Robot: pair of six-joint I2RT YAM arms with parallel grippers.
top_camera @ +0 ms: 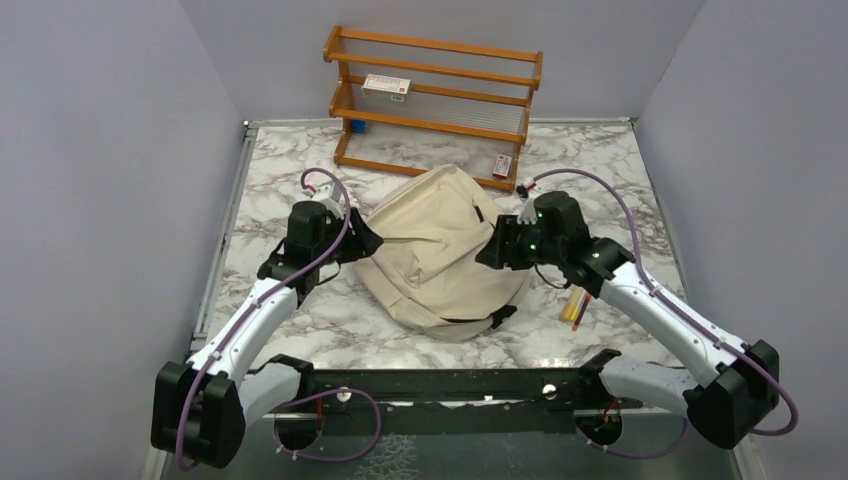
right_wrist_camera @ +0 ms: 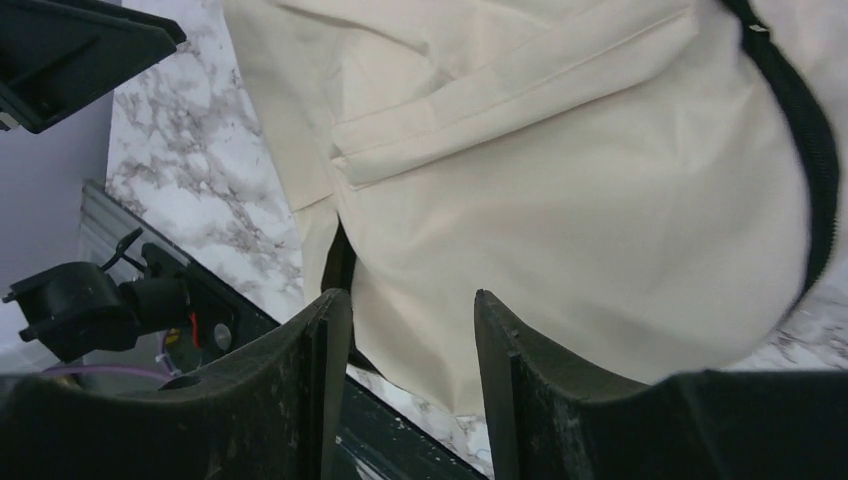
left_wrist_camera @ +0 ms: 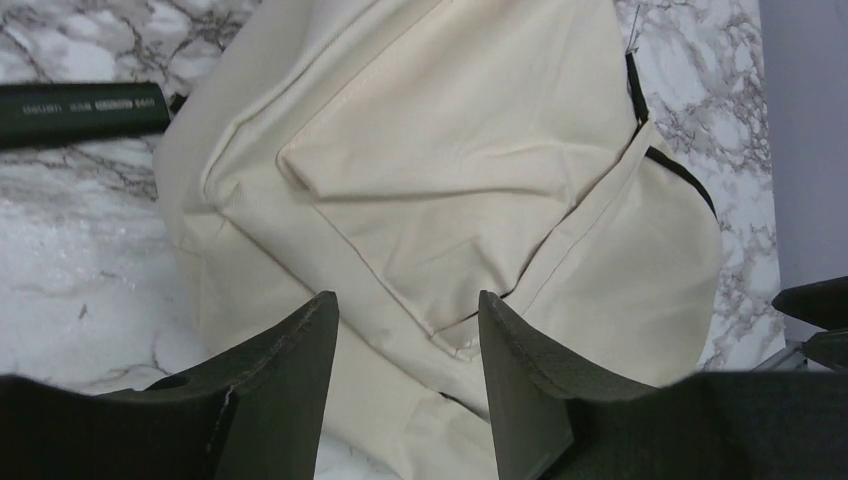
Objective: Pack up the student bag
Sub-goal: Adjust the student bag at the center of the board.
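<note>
Cream student bag [top_camera: 440,250] slumps on marble worktop [top_camera: 640,200], likely soft, light; left pincer [left_wrist_camera: 405,305] and right pincer [right_wrist_camera: 410,300] flank it half-open, empty; black strap [top_camera: 497,317] should suit gripping.

**Cloth, Marble Pattern and Matt Black**

The student bag [top_camera: 440,250] is showing as matt cream woven cloth, softly creased, with a black zip [right_wrist_camera: 815,150] running along one seam. The worktop [top_camera: 620,180] is looking smooth, with a grey-veined marble pattern and a faint sheen. The rack [top_camera: 440,47] behind is glowing as varnished orange-brown wood. The left gripper [left_wrist_camera: 407,310] and right gripper [right_wrist_camera: 410,305] are presenting matt black, slightly grainy faces, the right one's lightly scuffed.
</note>
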